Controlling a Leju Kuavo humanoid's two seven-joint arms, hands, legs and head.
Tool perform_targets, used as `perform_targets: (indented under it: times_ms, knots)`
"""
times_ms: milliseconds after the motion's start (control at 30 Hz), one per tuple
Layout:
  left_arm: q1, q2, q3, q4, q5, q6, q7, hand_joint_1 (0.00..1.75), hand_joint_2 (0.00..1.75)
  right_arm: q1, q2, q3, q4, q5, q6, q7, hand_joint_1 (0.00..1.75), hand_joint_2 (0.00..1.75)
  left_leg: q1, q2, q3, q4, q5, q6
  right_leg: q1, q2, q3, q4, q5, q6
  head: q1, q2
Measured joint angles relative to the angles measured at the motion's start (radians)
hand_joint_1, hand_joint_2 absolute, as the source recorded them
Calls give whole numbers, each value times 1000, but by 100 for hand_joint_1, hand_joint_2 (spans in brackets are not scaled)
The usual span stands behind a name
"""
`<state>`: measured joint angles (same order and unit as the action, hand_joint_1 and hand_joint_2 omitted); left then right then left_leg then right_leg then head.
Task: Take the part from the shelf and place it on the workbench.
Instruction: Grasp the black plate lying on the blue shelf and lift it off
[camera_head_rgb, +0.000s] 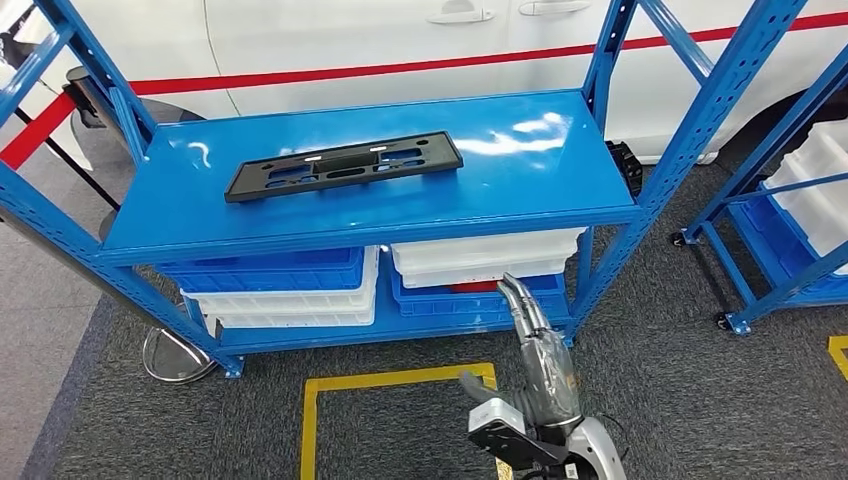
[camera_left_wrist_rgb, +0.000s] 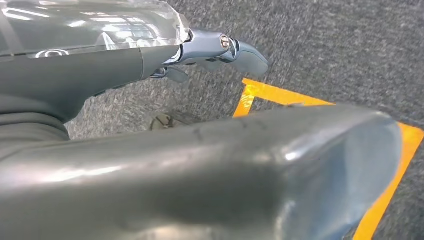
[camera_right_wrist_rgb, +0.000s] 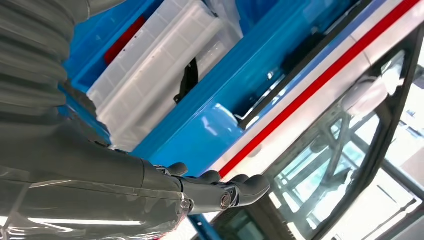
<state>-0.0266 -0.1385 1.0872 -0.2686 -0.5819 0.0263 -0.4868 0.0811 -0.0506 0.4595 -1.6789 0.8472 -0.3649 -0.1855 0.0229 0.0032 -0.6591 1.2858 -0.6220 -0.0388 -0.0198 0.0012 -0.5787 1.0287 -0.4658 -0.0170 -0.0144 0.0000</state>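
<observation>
The part is a long flat black plastic frame with cut-outs, lying on the top board of the blue shelf, left of its middle. My right hand is low in front of the shelf's right half, below the top board, fingers stretched toward it and holding nothing. In the right wrist view that hand reaches out under the shelf's blue edge, with nothing in it. My left hand hangs over the grey carpet with fingers loosely extended, holding nothing.
Blue and white bins and more white bins fill the lower shelf level. A white car stands behind a red barrier belt. A second blue rack is at the right. Yellow tape marks the carpet.
</observation>
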Motion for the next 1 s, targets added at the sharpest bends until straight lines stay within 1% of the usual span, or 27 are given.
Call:
perform_targets:
  times_ms: [33,67,100,133,167,200,233,267,333,367,400,467,500,533,567,600,633,667,700,733,767,833,867,900,933,967,1000]
  knots:
    - [0,0,1,0,-2,-2,0,0,0,-14,-2,22,4,17,-5,21,0,175,-1,0,-8,14,7,3,3,0,0,0,0,-1,0,0]
    - [0,0,1,0,-5,-3,0,0,0,-28,-3,43,9,33,-11,41,0,175,-2,0,6,-16,33,9,5,0,1,0,0,-1,0,0]
    - [0,0,2,0,-7,-5,0,0,0,-43,-5,64,14,49,-18,61,0,175,-4,0,35,-78,71,16,7,0,2,0,0,-1,0,0]
    - [-1,1,3,0,-10,-6,0,0,0,-58,-6,86,19,66,-26,80,0,175,-7,0,69,-153,104,25,8,0,3,0,1,0,0,0]
    - [-1,1,4,0,-13,-6,0,0,0,-73,-8,108,24,82,-33,99,0,175,-11,0,97,-215,128,31,9,0,3,1,1,2,1,0]
    - [-3,1,6,1,-15,-8,-1,0,0,-88,-9,131,31,99,-41,120,0,175,-16,0,113,-256,140,35,9,0,1,2,2,5,1,0]
    - [-4,2,7,1,-18,-9,-1,0,0,-102,-10,154,38,116,-49,141,0,175,-20,0,117,-273,142,38,8,0,-1,2,4,10,0,0]
    - [-5,1,7,1,-21,-11,-1,0,0,-116,-11,178,47,134,-56,163,0,175,-23,1,115,-276,145,38,8,0,-2,0,6,16,0,0]
    - [-6,1,8,2,-27,-16,-2,0,0,-140,-13,222,63,171,-72,205,0,175,-19,1,118,-286,154,48,7,-1,-4,3,2,28,0,0]
    - [-6,0,8,2,-31,-19,-2,0,0,-150,-13,240,70,190,-81,224,0,175,-16,1,120,-293,160,54,7,-1,-12,23,-14,33,1,0]
    - [-7,0,8,2,-34,-22,-2,0,0,-160,-14,256,79,210,-91,240,0,175,-13,2,121,-298,164,59,7,-1,-30,64,-41,36,1,0]
    - [-8,0,9,2,-41,-29,-1,0,0,-178,-12,287,110,254,-111,267,0,175,-15,3,118,-299,162,64,6,0,-90,190,-104,40,2,0]
    - [-9,0,11,2,-44,-34,0,0,0,-185,-10,300,131,275,-121,277,0,175,-16,2,117,-299,159,65,6,-1,-117,245,-120,42,2,0]
    - [-9,0,13,2,-48,-39,0,0,0,-190,-4,310,156,296,-130,283,0,175,-16,2,118,-298,154,65,6,-1,-131,270,-116,43,2,0]
    - [-9,0,16,2,-52,-44,1,0,0,-194,5,316,182,315,-140,286,0,175,-16,1,122,-297,150,65,5,-1,-125,255,-92,43,1,0]
    - [-8,-1,20,3,-56,-51,2,0,0,-197,16,318,208,332,-151,286,0,175,-16,1,128,-297,146,62,5,-1,-99,202,-55,41,1,0]
    - [-8,-2,23,5,-60,-56,2,0,0,-203,27,319,235,346,-163,284,0,175,-16,0,135,-296,141,59,5,-2,-65,131,-20,39,2,0]
    - [-9,-3,26,6,-63,-62,3,0,0,-210,39,318,263,356,-173,280,0,175,-18,1,140,-294,135,53,7,-3,-31,64,0,35,2,0]
    - [-10,-3,28,7,-66,-67,3,0,0,-217,51,316,291,365,-183,274,0,175,-19,1,143,-293,130,48,8,-3,-7,19,7,30,1,0]
    - [-12,-3,31,8,-70,-71,4,0,0,-223,63,310,319,371,-193,268,0,175,-21,1,144,-292,125,42,10,-3,4,-1,1,24,1,0]
    - [-13,-3,33,8,-73,-76,5,0,0,-228,75,303,349,376,-202,261,0,175,-21,2,145,-293,121,36,13,-3,7,-6,-8,17,1,0]
    - [-18,-2,38,9,-81,-85,8,0,0,-235,102,284,402,385,-218,247,0,175,-19,3,155,-293,112,24,12,-1,17,-11,-14,4,1,0]
    - [-20,-2,41,9,-84,-89,9,0,0,-241,115,272,428,389,-227,240,0,175,-18,3,151,-276,105,19,10,-1,28,-16,-18,-3,-1,0]
    - [-21,-1,44,9,-88,-93,10,0,0,-247,130,260,455,394,-235,232,0,175,-17,3,135,-237,93,13,8,-1,41,-21,-24,-8,-4,0]
    - [-22,-1,48,10,-92,-98,11,0,0,-253,143,248,482,399,-244,224,0,175,-15,2,100,-176,77,9,7,-2,52,-24,-31,-12,-6,0]
    - [-22,-1,51,10,-96,-103,13,0,0,-259,157,235,512,404,-252,216,0,175,-14,2,49,-99,59,4,6,-2,64,-25,-40,-15,-9,0]
    - [-21,-1,54,11,-101,-107,15,0,0,-263,169,222,541,409,-258,208,0,175,-13,2,-4,-30,49,2,7,-2,76,-25,-51,-16,-10,0]
